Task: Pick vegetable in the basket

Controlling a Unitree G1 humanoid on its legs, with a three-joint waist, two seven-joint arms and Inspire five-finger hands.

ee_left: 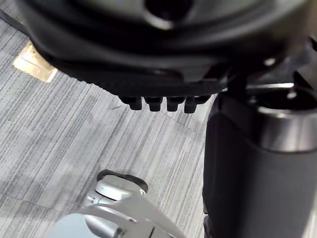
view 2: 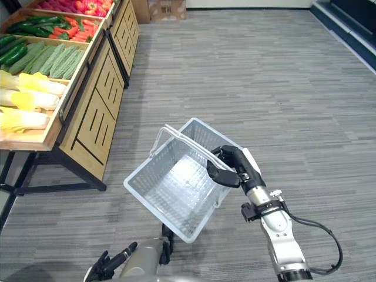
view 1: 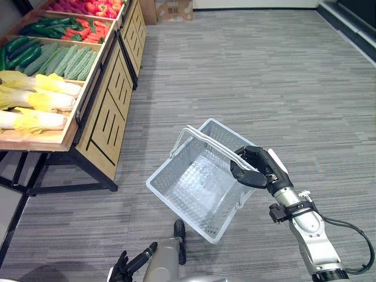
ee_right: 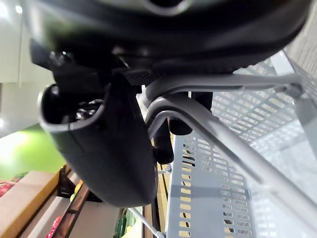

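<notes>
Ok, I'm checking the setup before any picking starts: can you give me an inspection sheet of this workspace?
Surface: grey striped carpet floor.
Job's things: basket empty, tilted, held off the floor. Cabbages, bitter gourds, cucumbers and red vegetables lie in the wooden stand.
Clutter: nothing seen.
Hands: right hand curled round the basket's handles; left hand low, away from the stand, open, holding nothing.
Cables: black cable looping beside the right arm.
Surroundings: cardboard box on the floor past the stand's far end.
</notes>
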